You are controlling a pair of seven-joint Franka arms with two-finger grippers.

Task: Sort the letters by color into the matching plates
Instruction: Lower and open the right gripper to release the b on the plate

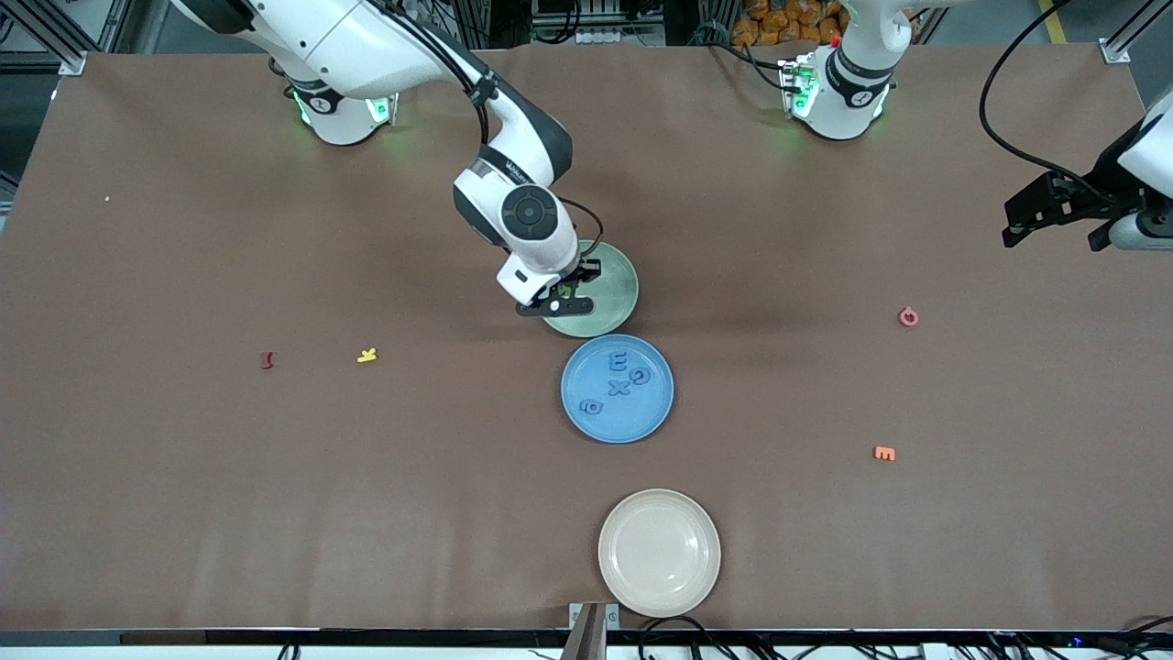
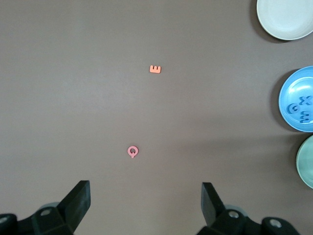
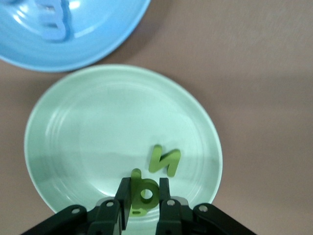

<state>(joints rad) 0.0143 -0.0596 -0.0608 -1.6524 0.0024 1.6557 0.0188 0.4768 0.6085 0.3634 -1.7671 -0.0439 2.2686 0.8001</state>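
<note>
Green letter [image 3: 142, 193] pinched — right gripper [image 3: 144, 201] (over green plate [image 3: 88, 142]).

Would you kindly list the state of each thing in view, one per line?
Right end effector: shut on a green letter, over the green plate.
Green N: lying in the green plate.
Blue plate: holds four blue letters.
Beige plate: empty.
Left end effector: open, waiting over bare table near the pink Q.

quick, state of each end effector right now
left end effector: open, empty, waiting over the table.
right end effector: shut on a green letter, over the green plate.
</note>
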